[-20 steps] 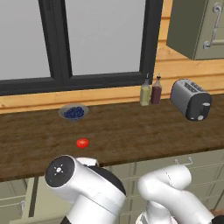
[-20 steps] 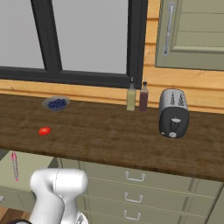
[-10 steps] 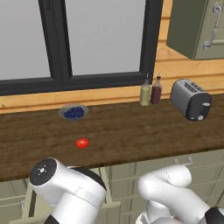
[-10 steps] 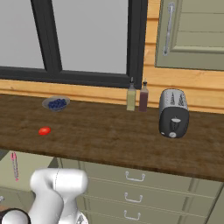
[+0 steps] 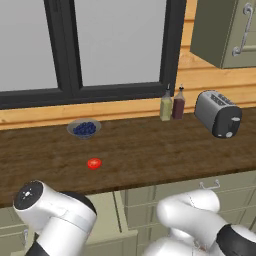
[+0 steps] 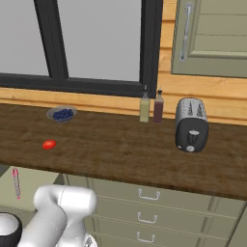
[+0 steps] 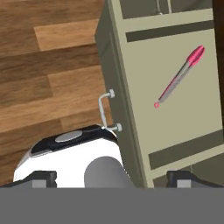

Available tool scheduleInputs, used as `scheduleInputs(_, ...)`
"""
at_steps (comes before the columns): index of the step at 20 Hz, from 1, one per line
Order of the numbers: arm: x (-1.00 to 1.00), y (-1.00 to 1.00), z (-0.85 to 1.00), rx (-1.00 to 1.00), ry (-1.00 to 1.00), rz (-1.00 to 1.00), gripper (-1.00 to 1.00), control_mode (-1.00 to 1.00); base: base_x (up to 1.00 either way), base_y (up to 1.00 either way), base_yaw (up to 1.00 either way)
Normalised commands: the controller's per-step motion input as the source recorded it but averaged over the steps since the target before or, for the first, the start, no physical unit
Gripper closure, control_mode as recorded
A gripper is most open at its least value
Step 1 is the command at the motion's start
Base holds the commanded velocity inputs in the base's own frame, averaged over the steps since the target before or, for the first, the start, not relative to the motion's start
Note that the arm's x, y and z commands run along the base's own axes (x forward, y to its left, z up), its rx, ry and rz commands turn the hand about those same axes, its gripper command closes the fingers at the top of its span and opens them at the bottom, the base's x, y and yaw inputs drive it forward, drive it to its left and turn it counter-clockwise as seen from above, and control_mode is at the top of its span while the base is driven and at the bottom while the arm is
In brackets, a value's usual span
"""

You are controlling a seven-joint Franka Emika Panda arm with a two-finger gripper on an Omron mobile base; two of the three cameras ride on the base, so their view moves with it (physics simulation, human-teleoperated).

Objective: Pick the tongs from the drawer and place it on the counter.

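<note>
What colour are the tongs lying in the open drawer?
Pink-magenta with silvery metal arms; the tongs show best in the hand view, lying on the drawer floor.

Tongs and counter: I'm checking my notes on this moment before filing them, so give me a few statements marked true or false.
1. The tongs lie on the bare floor of the open drawer. True.
2. The gripper is shut on the tongs. False: its tips stand wide apart, clear of the tongs, holding nothing.
3. A tomato sits on the counter in front of the bowl of blueberries. True.
4. The toaster stands left of the two bottles. False: it stands to their right in both base views.
5. The tongs share the drawer with a tomato. False: in the hand view the tongs are the drawer's only content; the tomato is on the counter.
</note>
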Motion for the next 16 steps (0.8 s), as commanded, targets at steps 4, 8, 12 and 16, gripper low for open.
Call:
scheduleInputs(4,0.56,0.38,-0.51,0.00,0.08,0.11,-1.00,-1.00,0.00,0.00,0.00)
scheduleInputs(8,0.64,0.11,-0.51,0.00,0.14,0.17,-1.00,-1.00,0.00,0.00,0.00)
scheduleInputs(12,0.39,-0.02,-0.74,-0.01,0.20,0.18,-1.00,-1.00,0.00,0.00,0.00)
scheduleInputs(16,0.07,-0.30,-0.74,-0.02,0.18,0.17,-1.00,-1.00,0.00,0.00,0.00)
